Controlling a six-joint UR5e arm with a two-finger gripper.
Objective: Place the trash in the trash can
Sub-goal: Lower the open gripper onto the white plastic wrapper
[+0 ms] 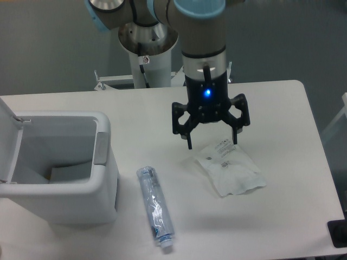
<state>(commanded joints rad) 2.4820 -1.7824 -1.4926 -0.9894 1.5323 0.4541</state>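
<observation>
**Thin wrapper, wide jaws: the risk of a missed pinch**

The black two-finger gripper (212, 142) hangs with its jaws spread wide and empty, above the far-left edge of the wrinkly white translucent plastic wrapper (231, 169), which lies flat on the white surface (282, 108), right of centre. The film looks thin, limp and creased, with small dark print; judged from that, the fingers could close over it and catch nothing, or push it sliding across the smooth top. Only its edge lies below the fingers, so a pinch there might hold a corner that slips free in transit.

Nearer and to the left lies the slim clear plastic bottle with blue-white label (155, 206), round-bodied and apt to roll if nudged. At the far left stands the boxy pale grey-white plastic bin (103, 179), rounded at the corners, its flap lid raised and its mouth open.
</observation>
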